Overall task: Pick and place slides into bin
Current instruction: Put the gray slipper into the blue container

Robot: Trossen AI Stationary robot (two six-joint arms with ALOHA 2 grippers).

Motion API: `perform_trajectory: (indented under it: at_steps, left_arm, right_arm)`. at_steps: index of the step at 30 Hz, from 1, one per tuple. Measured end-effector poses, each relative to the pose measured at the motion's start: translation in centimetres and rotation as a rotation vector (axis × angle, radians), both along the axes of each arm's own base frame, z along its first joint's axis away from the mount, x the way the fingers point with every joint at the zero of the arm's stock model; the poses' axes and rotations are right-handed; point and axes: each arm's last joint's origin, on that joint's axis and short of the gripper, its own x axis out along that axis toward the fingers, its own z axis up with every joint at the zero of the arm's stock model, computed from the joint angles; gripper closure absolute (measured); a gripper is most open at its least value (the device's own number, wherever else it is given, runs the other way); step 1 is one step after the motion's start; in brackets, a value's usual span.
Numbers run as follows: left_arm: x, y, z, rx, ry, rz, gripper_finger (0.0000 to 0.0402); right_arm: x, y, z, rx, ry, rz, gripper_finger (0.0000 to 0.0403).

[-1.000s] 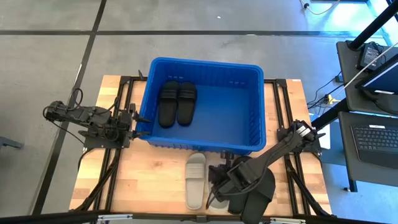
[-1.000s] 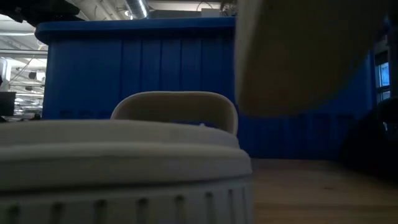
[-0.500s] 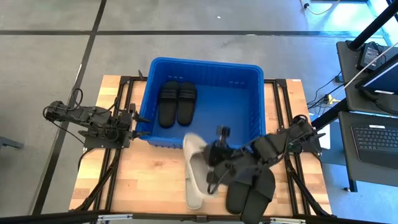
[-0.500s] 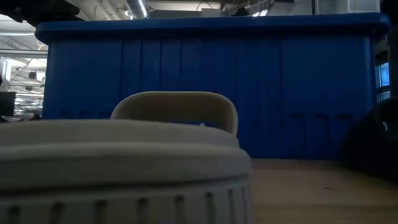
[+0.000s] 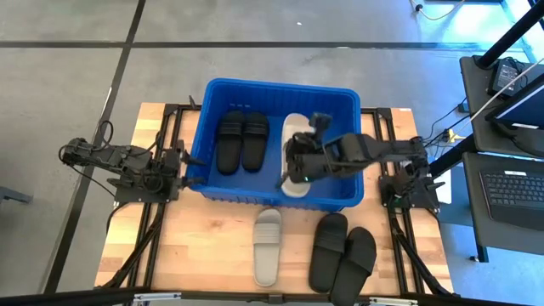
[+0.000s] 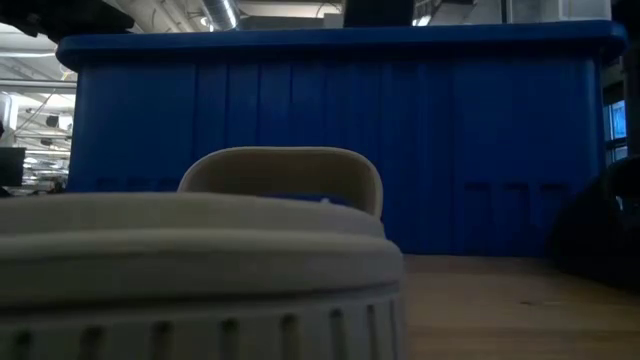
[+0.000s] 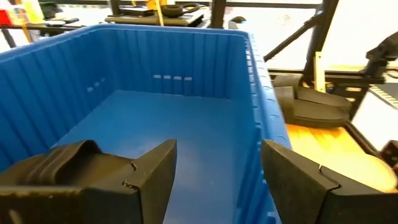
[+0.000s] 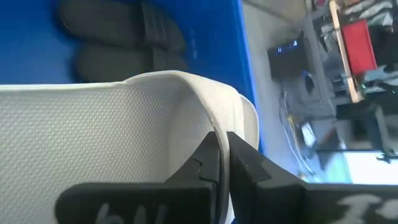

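Observation:
The blue bin (image 5: 340, 183) stands at the table's middle with two black slides (image 5: 241, 140) lying flat on its floor at the left. My right gripper (image 5: 297, 166) is shut on an off-white slide (image 5: 295, 136), which it holds over the inside of the bin, right of the black pair. A second off-white slide (image 5: 267, 246) and two more black slides (image 5: 342, 252) lie sole-down on the table near its front edge. My left gripper (image 5: 185, 161) waits open, with nothing between its fingers, at the bin's left wall. My right gripper pinches the off-white slide's strap at its edge (image 8: 210, 121) between its two fingers. The fingers reach in from the table's right, slanting down. The slide is lifted clear of the table and lies lengthwise from near to far over the bin's inside.
The bin's near wall (image 6: 450, 150) rises behind the off-white slide on the table (image 6: 200, 260). Bare wood lies left of that slide. Desks with a laptop (image 5: 514, 191) stand beyond the table's right edge.
My right gripper has lifted the off-white slide off the table beside the black pair. It has carried the slide up and toward the far edge, over the bin's near wall, turning as it went. The slide now hangs above the bin's inside. The other slides have stayed put.

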Motion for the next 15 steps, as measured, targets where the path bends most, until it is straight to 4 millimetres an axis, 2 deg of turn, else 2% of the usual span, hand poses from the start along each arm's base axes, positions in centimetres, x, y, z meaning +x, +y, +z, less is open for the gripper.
perform_trajectory:
  at_steps: [4,7,12,15]
  left_arm:
    - [0.0,0.1,0.0,0.003,-0.004,0.022,0.0175]
    - [0.0,0.1,0.0,0.003,-0.004,0.024,0.0175]
    - [0.0,0.1,0.1,0.002,-0.008,0.027,0.0175]
    - [0.0,0.1,0.1,0.005,-0.009,0.038,0.0175]
  right_arm:
    - [0.3,-3.9,-1.6,-0.024,0.127,-0.081,0.0388]
    - [0.1,-6.0,-2.6,-0.001,0.201,-0.087,0.0388]
    - [-0.1,-9.3,-4.9,0.049,0.209,-0.07,0.0388]
    - [-1.1,-10.9,-5.9,0.048,0.186,-0.059,0.0388]
